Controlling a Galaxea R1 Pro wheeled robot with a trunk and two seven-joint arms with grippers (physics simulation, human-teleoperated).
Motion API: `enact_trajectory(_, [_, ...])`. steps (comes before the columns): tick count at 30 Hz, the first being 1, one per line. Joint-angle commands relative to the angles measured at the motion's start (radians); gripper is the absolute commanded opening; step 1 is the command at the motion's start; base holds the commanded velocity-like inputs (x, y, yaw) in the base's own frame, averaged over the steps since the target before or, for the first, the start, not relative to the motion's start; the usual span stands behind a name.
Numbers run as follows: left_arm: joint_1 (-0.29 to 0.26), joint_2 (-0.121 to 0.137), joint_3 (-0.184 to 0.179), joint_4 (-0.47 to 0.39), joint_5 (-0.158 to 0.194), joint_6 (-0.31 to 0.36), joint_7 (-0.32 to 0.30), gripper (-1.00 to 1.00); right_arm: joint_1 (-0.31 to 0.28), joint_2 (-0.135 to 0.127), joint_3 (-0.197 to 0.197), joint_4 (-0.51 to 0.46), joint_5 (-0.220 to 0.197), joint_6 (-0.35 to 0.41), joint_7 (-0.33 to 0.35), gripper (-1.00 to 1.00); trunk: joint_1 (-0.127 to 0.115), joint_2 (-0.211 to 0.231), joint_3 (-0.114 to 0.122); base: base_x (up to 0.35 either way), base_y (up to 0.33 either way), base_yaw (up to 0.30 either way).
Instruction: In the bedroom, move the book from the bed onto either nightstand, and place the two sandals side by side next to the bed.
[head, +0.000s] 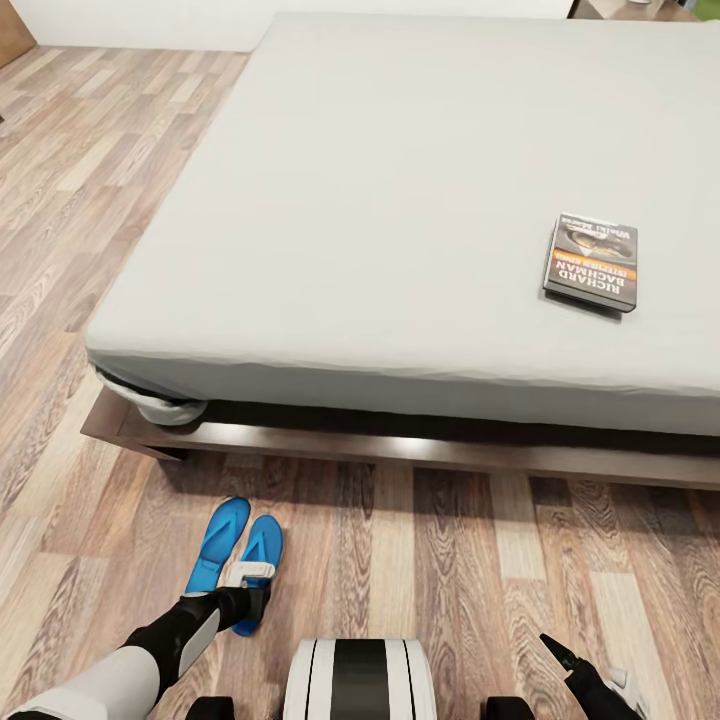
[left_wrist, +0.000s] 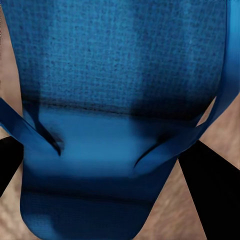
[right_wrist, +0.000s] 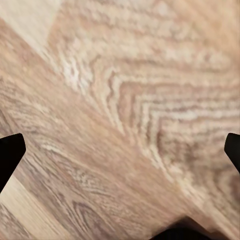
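The bed (head: 400, 200) takes up most of the head view, its pale mattress sitting on a dark wooden frame above the wood-plank floor (head: 450, 560). The book (head: 591, 262) lies flat on the mattress toward the right, near the bed's front edge, with its cover up and its white lettering upside down from the robot's side.

On the floor in front of the bed's left corner lie the two sandals, side by side and nearly touching: the left sandal (head: 219, 541) and the right sandal (head: 257, 570), both pointing toward the bed.

The left gripper (head: 248, 585) is down over the right sandal (left_wrist: 120, 100); its jaws are spread, with a dark finger (left_wrist: 207, 190) showing on each side of the blue sole and straps (whether they touch the sandal, I cannot tell).

The right gripper (head: 575, 662) hangs low near the robot's base, over bare floor (right_wrist: 120, 110), its jaws spread wide apart.
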Motion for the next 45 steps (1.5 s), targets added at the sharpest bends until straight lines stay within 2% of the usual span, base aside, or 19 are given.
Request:
enact_trajectory(1, [0.001, 0.001, -0.007, 0.006, 0.006, 0.006, 0.000, -1.00, -0.002, 0.000, 0.005, 0.003, -0.011, 0.010, 0.006, 1.00, 0.006, 0.000, -0.001, 0.000, 0.000, 0.000])
enact_trajectory(44, [0.001, 0.002, -0.007, 0.006, 0.006, 0.005, 0.000, -1.00, -0.001, 0.000, 0.005, 0.003, -0.011, 0.010, 0.007, 1.00, 0.006, 0.000, -0.001, 0.000, 0.000, 0.000])
enact_trajectory(45, [0.001, 0.002, -0.008, 0.006, 0.006, 0.005, 0.000, 1.00, -0.001, 0.000, 0.005, 0.004, -0.011, 0.010, 0.007, 1.00, 0.006, 0.000, -0.001, 0.000, 0.000, 0.000])
